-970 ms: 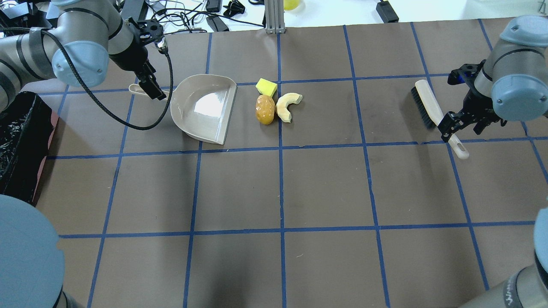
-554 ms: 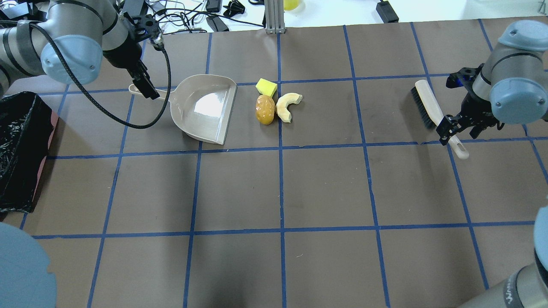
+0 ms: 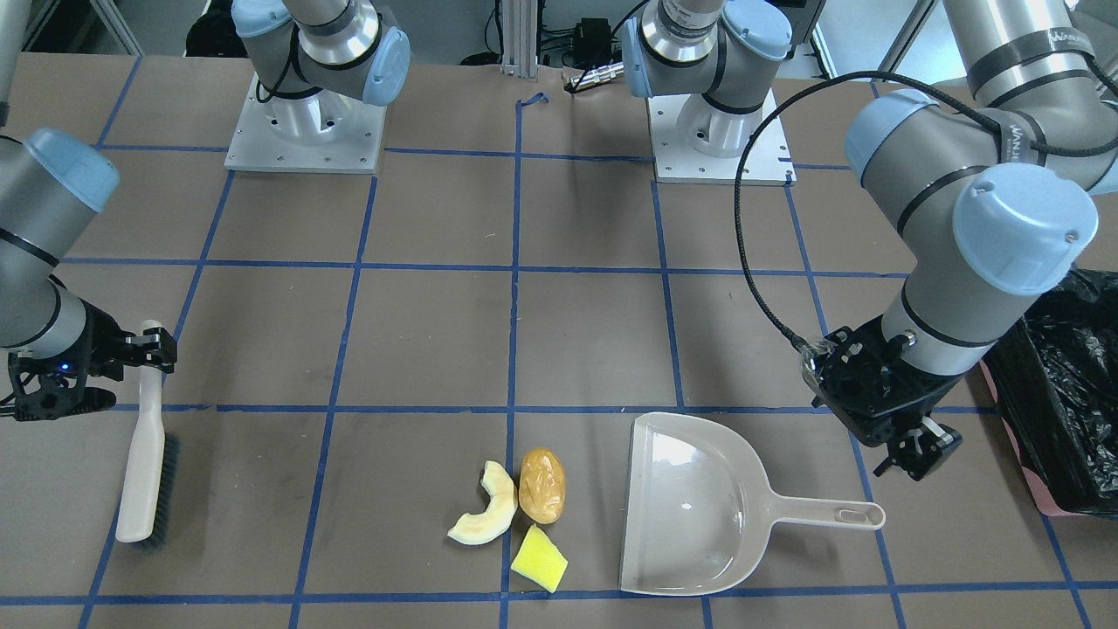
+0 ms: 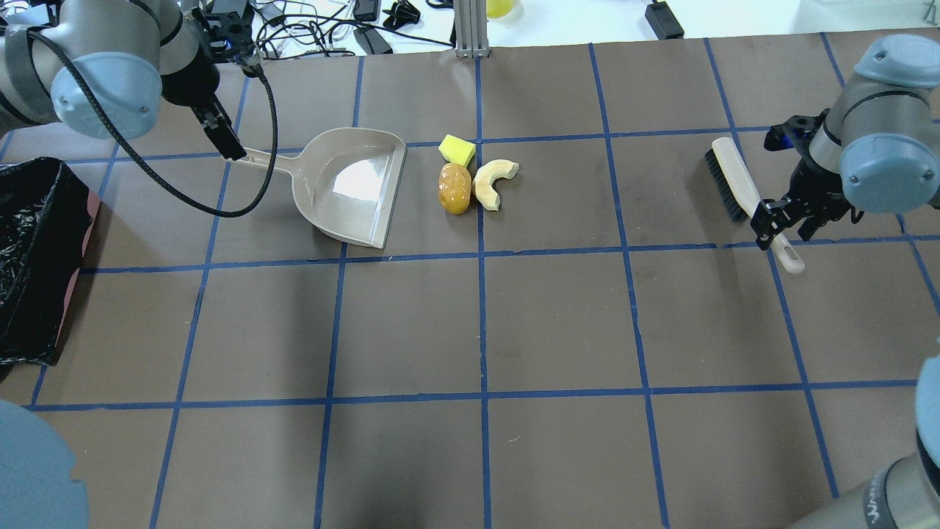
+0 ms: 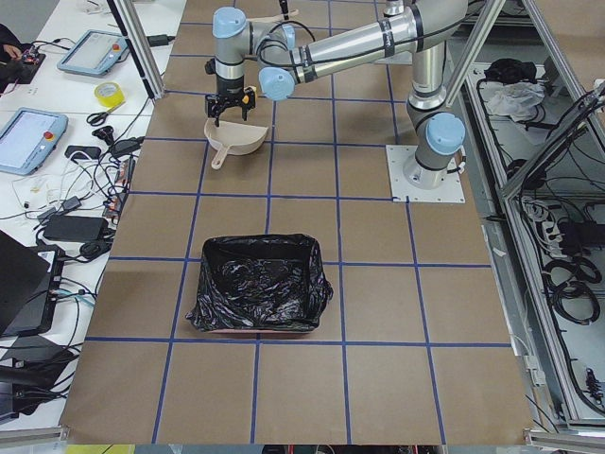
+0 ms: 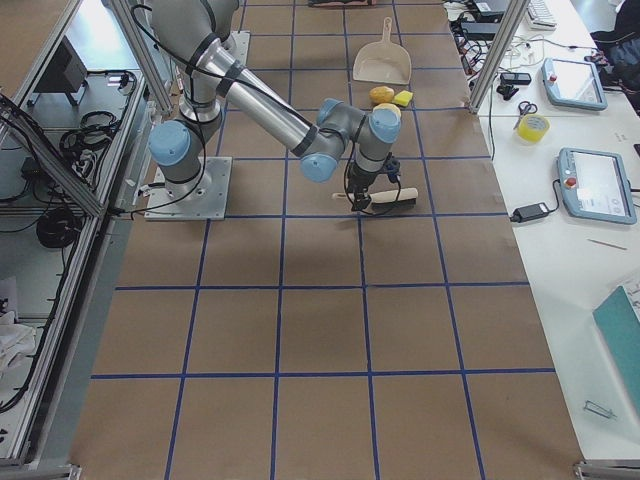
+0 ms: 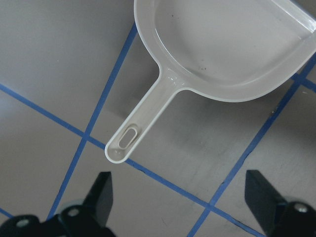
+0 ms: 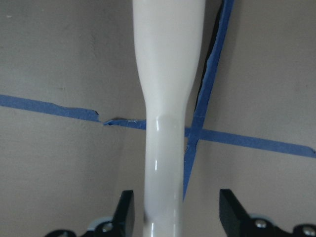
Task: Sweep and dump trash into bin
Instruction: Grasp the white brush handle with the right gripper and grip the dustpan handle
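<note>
The trash lies in a cluster: a pale crescent slice (image 4: 493, 182), a golden-brown lump (image 4: 454, 188) and a yellow sponge wedge (image 4: 457, 150), just off the mouth of the beige dustpan (image 4: 352, 184). My left gripper (image 4: 224, 143) hovers open over the tip of the dustpan handle (image 7: 129, 138), not touching it. My right gripper (image 4: 780, 224) is open, one finger on each side of the white brush handle (image 8: 168, 74). The brush (image 4: 734, 180) lies flat on the table. The black-lined bin (image 4: 29, 257) sits at the table's left edge.
Cables and small devices lie beyond the table's far edge (image 4: 352, 29). A metal post (image 4: 470, 29) stands at the back centre. Blue tape lines grid the brown table (image 4: 558, 323).
My left gripper has slid left along the dustpan handle toward its tip, leaving most of the handle uncovered. The right gripper has barely shifted over the brush handle.
</note>
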Motion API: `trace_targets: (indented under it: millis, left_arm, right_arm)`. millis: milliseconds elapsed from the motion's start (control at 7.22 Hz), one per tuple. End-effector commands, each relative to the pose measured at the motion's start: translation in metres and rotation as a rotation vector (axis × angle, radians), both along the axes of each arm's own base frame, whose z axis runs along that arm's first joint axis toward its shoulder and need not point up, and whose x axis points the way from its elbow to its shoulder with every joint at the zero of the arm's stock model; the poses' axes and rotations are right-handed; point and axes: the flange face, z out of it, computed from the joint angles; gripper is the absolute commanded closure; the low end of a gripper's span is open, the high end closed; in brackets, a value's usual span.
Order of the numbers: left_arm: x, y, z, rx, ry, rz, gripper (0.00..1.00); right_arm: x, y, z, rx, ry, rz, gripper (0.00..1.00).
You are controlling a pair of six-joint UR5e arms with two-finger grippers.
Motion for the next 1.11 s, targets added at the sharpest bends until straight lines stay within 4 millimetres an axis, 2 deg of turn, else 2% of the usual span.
trace_targets:
  millis: [0,277,416,554,693,831,970]
  left_arm:
    - [0.017,-0.007,-0.026,0.051,0.016,-0.282,0.06]
    - [0.021,-0.021,-0.045,0.081,0.002,-0.406,0.06]
    - [0.019,-0.029,-0.055,0.090,0.000,-0.447,0.06]
    - [0.021,-0.042,-0.044,0.067,-0.016,-0.454,0.05]
    - [0.021,-0.053,-0.057,0.084,-0.014,-0.480,0.05]
    - [0.020,-0.056,-0.071,0.102,-0.006,-0.482,0.04]
    - [0.019,-0.053,-0.082,0.127,-0.006,-0.468,0.00]
  right_arm:
    - [0.002,0.000,-0.001,0.005,-0.001,0.006,0.46]
    - [0.001,0.000,0.000,0.001,-0.001,0.006,0.72]
    - [0.002,-0.002,0.003,-0.004,0.004,0.022,1.00]
    - [0.002,-0.002,0.005,-0.008,0.005,0.019,1.00]
    - [0.003,-0.003,0.008,-0.014,0.005,0.009,1.00]
    - [0.004,-0.004,0.013,-0.025,0.008,0.009,1.00]
    - [0.012,-0.010,0.028,-0.068,-0.025,-0.042,1.00]
